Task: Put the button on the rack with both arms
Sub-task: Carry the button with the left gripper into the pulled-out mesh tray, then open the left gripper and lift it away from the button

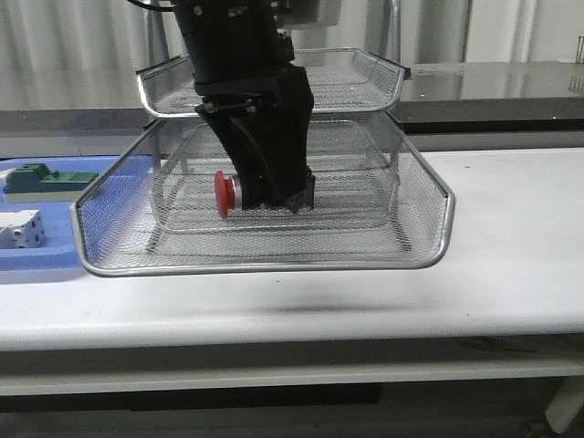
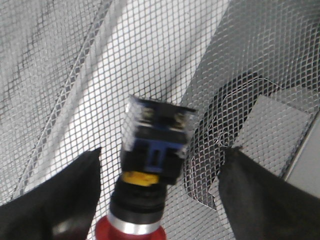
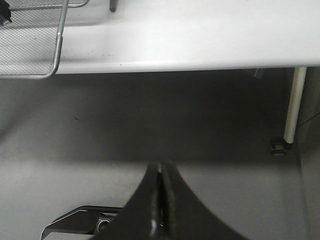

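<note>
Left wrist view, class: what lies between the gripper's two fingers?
The button lies between the left gripper's fingers, clear of both, resting on the rack's mesh. The left wrist view shows this.

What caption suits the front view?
Left arm's jaws release the red-capped button in the pulled-out tray of the wire rack.

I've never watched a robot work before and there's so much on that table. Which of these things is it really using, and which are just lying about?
In use:
- the button, red-capped, lying between the open fingers of the left tool
- the rack, its pulled-out tray under that tool
- the right tool, shut, off past the table edge

Lying about:
- blue tray
- green block
- white dotted block
</note>
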Tool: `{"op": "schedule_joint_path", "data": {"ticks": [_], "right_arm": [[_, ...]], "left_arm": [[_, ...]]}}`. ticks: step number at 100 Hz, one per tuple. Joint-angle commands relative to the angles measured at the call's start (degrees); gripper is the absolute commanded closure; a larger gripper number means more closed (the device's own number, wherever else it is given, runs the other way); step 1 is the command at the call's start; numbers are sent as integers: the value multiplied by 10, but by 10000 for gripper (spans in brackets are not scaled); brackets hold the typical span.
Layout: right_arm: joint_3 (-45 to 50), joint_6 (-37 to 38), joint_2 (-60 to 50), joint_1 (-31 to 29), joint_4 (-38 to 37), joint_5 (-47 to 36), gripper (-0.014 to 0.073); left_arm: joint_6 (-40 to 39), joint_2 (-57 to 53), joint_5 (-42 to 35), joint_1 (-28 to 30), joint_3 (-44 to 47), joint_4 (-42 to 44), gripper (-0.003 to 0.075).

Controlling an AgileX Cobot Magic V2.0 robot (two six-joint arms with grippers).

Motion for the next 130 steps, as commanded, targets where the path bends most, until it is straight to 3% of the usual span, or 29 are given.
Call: {"op": "schedule_joint_path", "data": {"ticks": [1, 77, 103, 130], "right_arm": [[-20, -2, 6, -1, -6, -28, 661], [-20, -2, 6, -1, -6, -28, 661], [-20, -2, 6, -1, -6, -28, 661], [-20, -2, 6, -1, -6, -28, 661]], "left_arm": [[1, -34, -9, -4, -14, -10, 225], [-21, -99, 26, 7, -60, -8, 226], [-40, -172, 26, 70, -39, -6, 226], [-40, -270, 16, 167, 94, -19, 227]]}}
